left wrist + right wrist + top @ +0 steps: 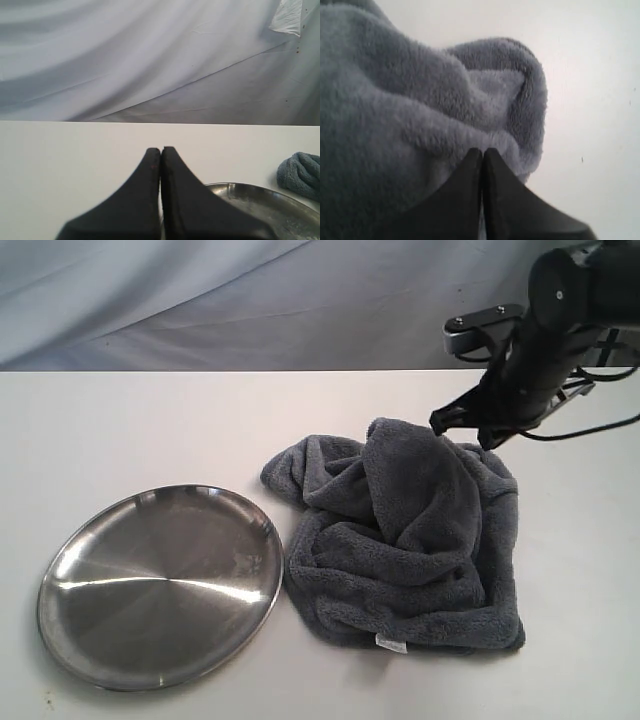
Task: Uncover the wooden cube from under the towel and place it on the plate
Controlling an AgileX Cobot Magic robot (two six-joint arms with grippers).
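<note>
The dark grey towel (400,540) lies bunched in a heap right of the middle of the table. The wooden cube is hidden. The shiny steel plate (160,585) sits to the left of the towel, bare. My right gripper (463,430) hangs at the towel's far right edge; in the right wrist view it (482,150) is shut, tips above the fleece (420,100), no cloth visible between them. My left gripper (161,149) is shut and holds nothing, above the table beside the plate (270,200), with a corner of the towel (302,172) in sight. It is out of the exterior view.
White table (120,430) with a draped white backdrop (250,300) behind its far edge. The small white tag (390,644) of the towel shows at its near edge. The right arm's cables (590,425) hang at the far right.
</note>
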